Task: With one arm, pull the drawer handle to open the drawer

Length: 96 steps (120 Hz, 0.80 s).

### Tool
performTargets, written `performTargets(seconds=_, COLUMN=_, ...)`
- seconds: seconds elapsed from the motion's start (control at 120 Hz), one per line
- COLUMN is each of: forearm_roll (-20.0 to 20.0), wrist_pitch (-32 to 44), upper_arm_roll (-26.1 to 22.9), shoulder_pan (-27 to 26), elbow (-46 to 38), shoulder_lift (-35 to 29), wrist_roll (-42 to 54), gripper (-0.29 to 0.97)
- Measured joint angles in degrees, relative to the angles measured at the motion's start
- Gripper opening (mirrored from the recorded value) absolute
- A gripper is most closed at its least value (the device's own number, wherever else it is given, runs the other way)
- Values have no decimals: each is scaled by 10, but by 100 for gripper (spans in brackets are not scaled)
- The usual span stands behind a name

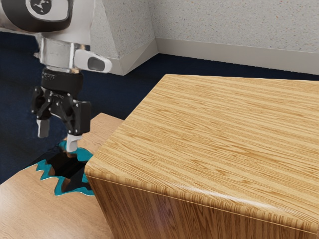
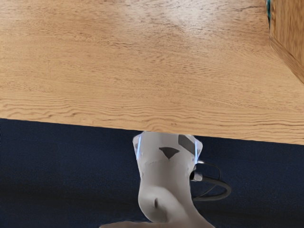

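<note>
Navy carpet (image 1: 15, 99) and speckled walls (image 1: 224, 20) surround a wooden table (image 1: 30, 204). Over it hangs the claw (image 1: 58, 139), jaws spread, gripping nothing; the wooden cabinet (image 1: 214, 129), probably the drawer's, stands just beside it.

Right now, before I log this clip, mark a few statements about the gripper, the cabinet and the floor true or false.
1. The gripper is open and holds nothing. True.
2. The cabinet is painted white. False: it is wood-grained.
3. The floor is dark blue. True.
4. The gripper hangs above the cabinet's top. False: it hangs beside the cabinet, toward the exterior view's left, over a teal jagged-edged shape.
</note>
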Motion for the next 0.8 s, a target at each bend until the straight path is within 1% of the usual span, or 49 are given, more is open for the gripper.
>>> performTargets(seconds=0.075, forearm_roll=5, wrist_pitch=97, upper_arm_roll=-1, shoulder_pan=2, elbow=-18, shoulder_lift=0, wrist_roll=-9, gripper=68)
performTargets(seconds=0.167, forearm_roll=6, wrist_pitch=176, upper_arm_roll=0, shoulder_pan=3, elbow=-20, shoulder_lift=-2, wrist_roll=-18, gripper=68)
performTargets(seconds=0.217, forearm_roll=5, wrist_pitch=201, upper_arm_roll=0, shoulder_pan=5, elbow=15, shoulder_lift=-14, wrist_roll=-23, gripper=68)
performTargets(seconds=0.267, forearm_roll=5, wrist_pitch=215, upper_arm_roll=-1, shoulder_pan=14, elbow=56, shoulder_lift=-47, wrist_roll=-27, gripper=68)
performTargets(seconds=0.317, forearm_roll=4, wrist_pitch=226, upper_arm_roll=1, shoulder_pan=30, elbow=72, shoulder_lift=-65, wrist_roll=-31, gripper=68)
performTargets(seconds=0.342, forearm_roll=4, wrist_pitch=231, upper_arm_roll=14, shoulder_pan=31, elbow=74, shoulder_lift=-65, wrist_roll=-33, gripper=68)
performTargets(seconds=0.417, forearm_roll=-11, wrist_pitch=245, upper_arm_roll=71, shoulder_pan=48, elbow=77, shoulder_lift=-38, wrist_roll=-38, gripper=68)
performTargets(seconds=0.45, forearm_roll=-17, wrist_pitch=251, upper_arm_roll=91, shoulder_pan=63, elbow=77, shoulder_lift=-22, wrist_roll=-40, gripper=68)
performTargets(seconds=0.517, forearm_roll=-26, wrist_pitch=266, upper_arm_roll=108, shoulder_pan=109, elbow=77, shoulder_lift=30, wrist_roll=-44, gripper=68)
performTargets(seconds=0.55, forearm_roll=-29, wrist_pitch=276, upper_arm_roll=112, shoulder_pan=122, elbow=77, shoulder_lift=53, wrist_roll=-46, gripper=68)
performTargets(seconds=0.583, forearm_roll=-32, wrist_pitch=286, upper_arm_roll=114, shoulder_pan=115, elbow=76, shoulder_lift=71, wrist_roll=-48, gripper=68)
performTargets(seconds=0.675, forearm_roll=-38, wrist_pitch=309, upper_arm_roll=114, shoulder_pan=67, elbow=76, shoulder_lift=110, wrist_roll=-52, gripper=68)
performTargets(seconds=0.767, forearm_roll=-44, wrist_pitch=329, upper_arm_roll=115, shoulder_pan=62, elbow=60, shoulder_lift=134, wrist_roll=-55, gripper=68)
performTargets(seconds=0.8, forearm_roll=-53, wrist_pitch=335, upper_arm_roll=115, shoulder_pan=63, elbow=50, shoulder_lift=138, wrist_roll=-57, gripper=68)
